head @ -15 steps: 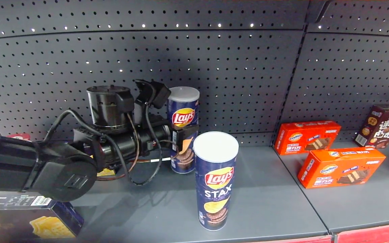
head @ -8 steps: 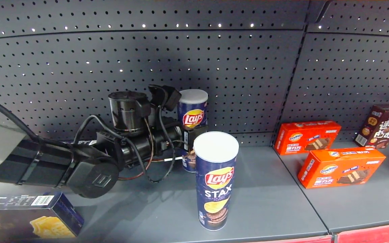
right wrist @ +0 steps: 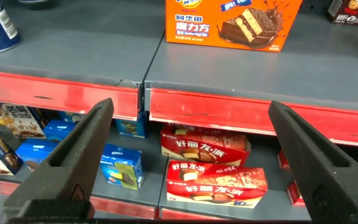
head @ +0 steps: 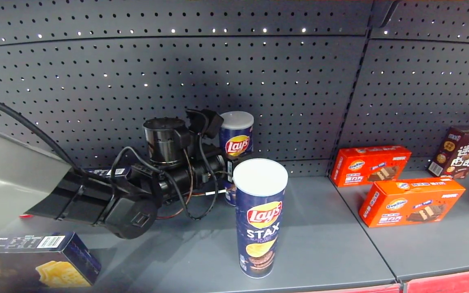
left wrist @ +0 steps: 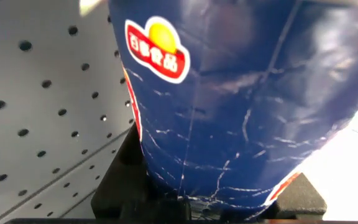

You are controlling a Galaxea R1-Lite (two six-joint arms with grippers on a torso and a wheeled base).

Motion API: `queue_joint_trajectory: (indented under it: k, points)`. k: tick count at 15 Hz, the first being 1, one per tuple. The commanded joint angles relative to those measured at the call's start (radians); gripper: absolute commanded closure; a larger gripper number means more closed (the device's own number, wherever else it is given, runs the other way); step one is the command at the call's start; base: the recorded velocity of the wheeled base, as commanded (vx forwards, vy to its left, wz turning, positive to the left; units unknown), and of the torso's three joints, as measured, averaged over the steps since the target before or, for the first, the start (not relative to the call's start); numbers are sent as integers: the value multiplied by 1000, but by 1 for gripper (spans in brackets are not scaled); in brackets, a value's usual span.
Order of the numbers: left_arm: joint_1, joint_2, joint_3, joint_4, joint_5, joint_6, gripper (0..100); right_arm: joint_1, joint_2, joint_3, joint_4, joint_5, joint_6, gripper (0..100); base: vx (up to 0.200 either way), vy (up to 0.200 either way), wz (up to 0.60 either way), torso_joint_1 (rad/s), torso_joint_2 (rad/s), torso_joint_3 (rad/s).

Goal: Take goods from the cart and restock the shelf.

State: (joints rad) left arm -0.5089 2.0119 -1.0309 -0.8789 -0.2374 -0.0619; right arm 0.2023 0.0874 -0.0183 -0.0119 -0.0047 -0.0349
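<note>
The chip can (head: 237,138) stands upright at the far side of the shelf (head: 320,240), close to the pegboard back wall (head: 177,81). My left pincer (head: 232,173) is clamped across the can's lower half, reaching in from the left. I cannot tell whether its base rests on the shelf, because my own fingers and a second can hide it.

That second chip can (head: 259,219) stands upright nearer and a little to the right, white lid on top, and it covers part of the held can's lower right side. To the near left of my arm a dark blue box (head: 35,260) lies flat at the shelf's front corner.

Well to the right, past the joint in the shelf, lie two orange boxes. The far orange box (head: 369,165) is by the back wall and the near orange box (head: 411,201) is just in front of it. A brown box (head: 460,152) stands at the far right against the wall.

My right pincer (right wrist: 191,180) is spread wide with nothing between its fingers, out in front of the red shelf edge (right wrist: 229,106). Below that edge a lower shelf holds red cartons (right wrist: 207,149) and small blue packs (right wrist: 120,168).
</note>
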Motion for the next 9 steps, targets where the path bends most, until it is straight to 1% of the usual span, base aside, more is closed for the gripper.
queue_joint_trajectory:
  k: [1,3,9]
  points:
    - [3,18,-3,-9,-2,1,100,0,2,0,0,0,0,0,0,0,0,0,0,0]
    - [4,39,-15,-35,0,1,100,0,2,0,0,0,0,0,0,0,0,0,0,0]
    - [6,47,-26,-35,0,1,100,0,2,0,0,0,1,0,0,0,0,0,0,0]
